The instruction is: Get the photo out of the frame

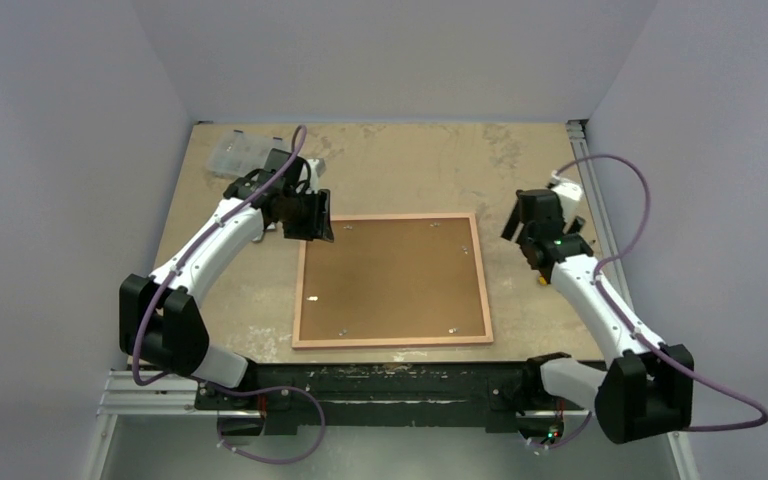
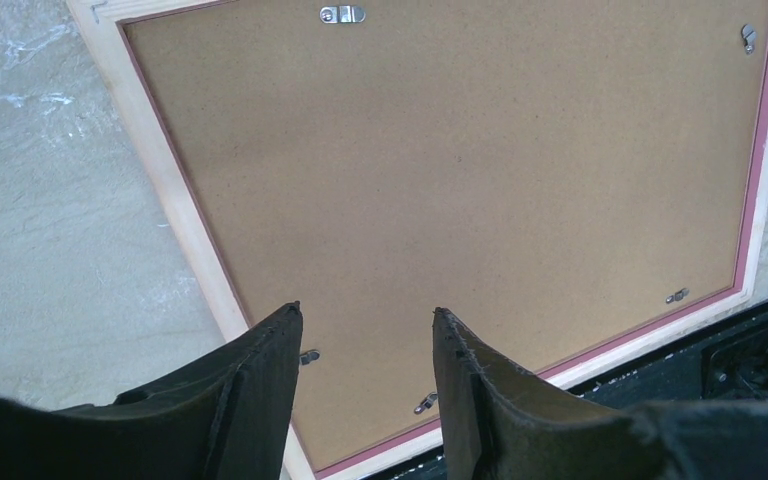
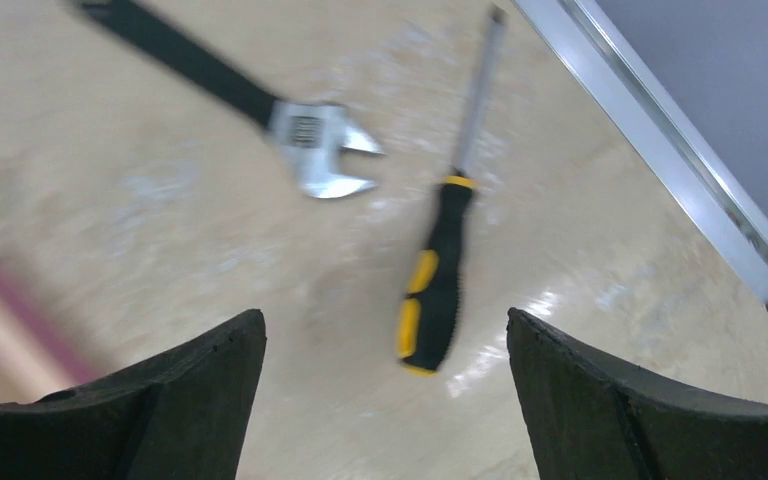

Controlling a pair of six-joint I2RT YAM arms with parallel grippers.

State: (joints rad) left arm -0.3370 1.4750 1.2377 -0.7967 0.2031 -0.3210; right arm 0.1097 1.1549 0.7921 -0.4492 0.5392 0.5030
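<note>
The frame (image 1: 390, 280) lies face down in the middle of the table, brown fibreboard back up, with a pale rim and a thin pink inner border. In the left wrist view the back (image 2: 460, 180) fills the picture, with small metal clips (image 2: 676, 296) near its edges. The photo is hidden under the backing. My left gripper (image 1: 312, 222) hovers over the frame's far left corner, open and empty (image 2: 365, 312). My right gripper (image 1: 533, 225) is to the right of the frame, above the wrench and screwdriver, open and empty (image 3: 385, 325).
A black-and-yellow screwdriver (image 3: 430, 300) and an adjustable wrench (image 3: 305, 130) lie on the table under the right gripper. A clear plastic object (image 1: 235, 155) sits at the far left. A metal rail (image 1: 600, 225) runs along the right edge. Grey walls enclose the table.
</note>
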